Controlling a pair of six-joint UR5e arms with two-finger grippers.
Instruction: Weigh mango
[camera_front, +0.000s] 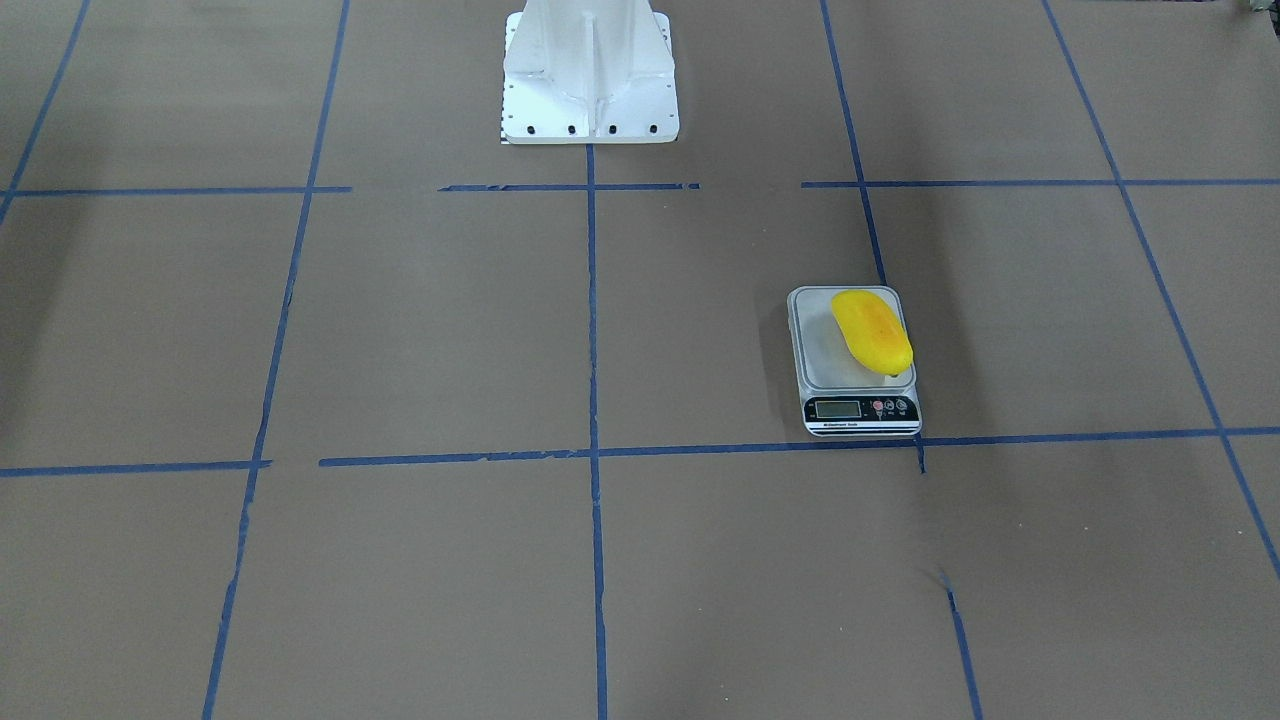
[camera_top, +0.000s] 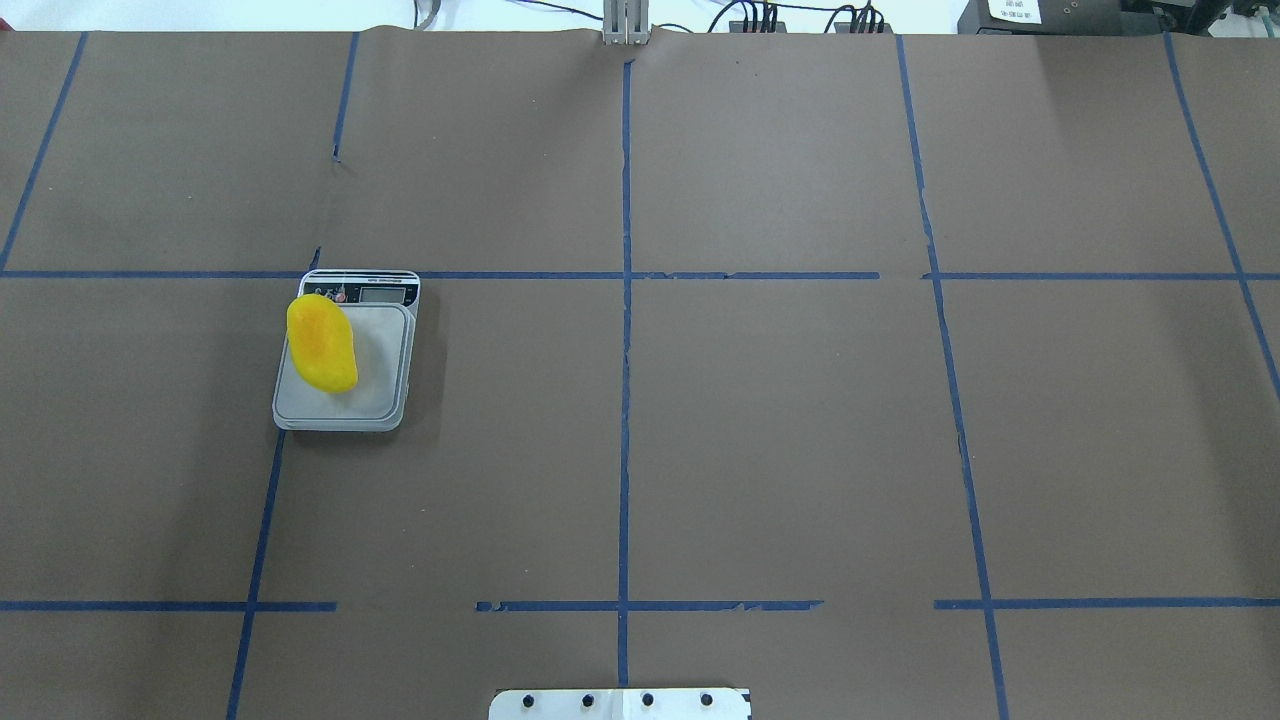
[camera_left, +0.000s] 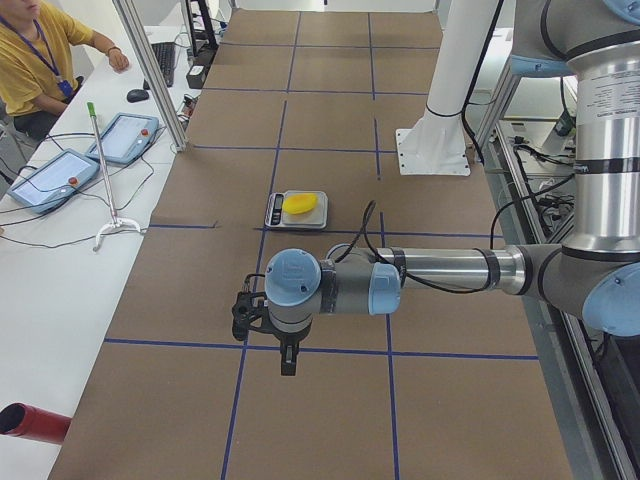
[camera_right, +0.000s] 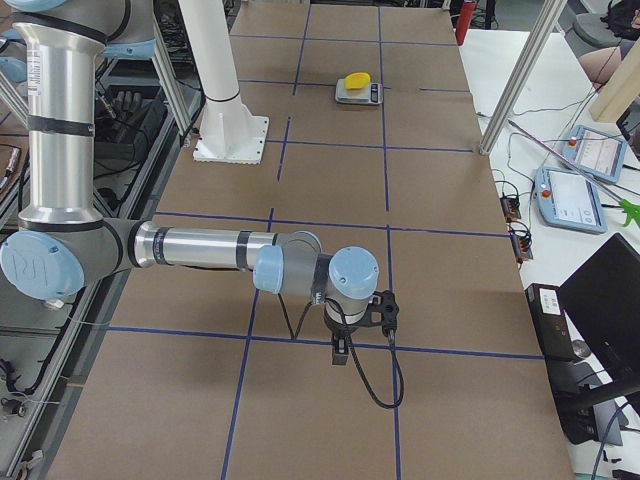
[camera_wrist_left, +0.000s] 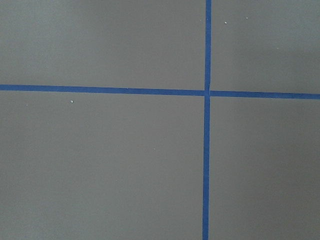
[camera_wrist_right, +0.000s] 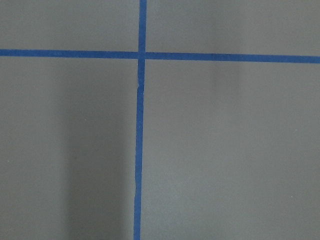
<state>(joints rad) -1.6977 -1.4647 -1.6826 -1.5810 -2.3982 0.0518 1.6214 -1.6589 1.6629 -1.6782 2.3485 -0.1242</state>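
While the mango (camera_front: 872, 330) is lying on the platform of the scale (camera_front: 815, 365), it is sitting along the platform edge on the robot's left side, with one end reaching close to the display panel (camera_front: 838, 408). The scale is standing on the brown worktop (camera_top: 800, 420), in the robot's left half, just beside a crossing of the blue tape lines (camera_top: 625, 400). Both arms are hanging over the worktop, well apart from the scale. The left pincer (camera_left: 288, 366) is pointing down near a tape line; whether it is wide or narrow cannot be told, since only a side view is showing it. The right pincer (camera_right: 340, 356) is likewise pointing down, and its opening cannot be told either. Each wrist camera is showing brown worktop and a tape crossing.
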